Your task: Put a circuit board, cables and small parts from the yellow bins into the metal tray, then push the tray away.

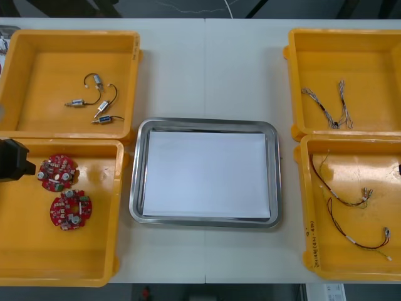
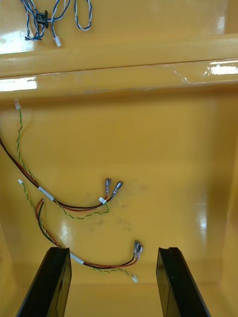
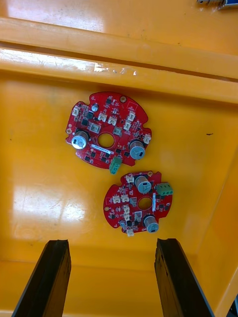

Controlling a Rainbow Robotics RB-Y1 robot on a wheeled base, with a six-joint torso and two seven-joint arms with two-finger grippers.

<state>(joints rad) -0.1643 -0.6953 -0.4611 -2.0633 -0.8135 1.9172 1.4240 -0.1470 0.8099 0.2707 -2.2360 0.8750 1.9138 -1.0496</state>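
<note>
The wide-open left gripper (image 3: 113,243), at nine o'clock of the farther circuit board (image 1: 57,172), should be lowered astride that board's edge alone, while the open right gripper (image 2: 114,250) is held above cables (image 2: 74,203).

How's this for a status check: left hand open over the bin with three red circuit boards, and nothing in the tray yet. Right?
Not quite. The bin under the open left hand holds two red circuit boards, not three; the left wrist view shows both. The rest stands: nothing is in the tray yet.
</note>
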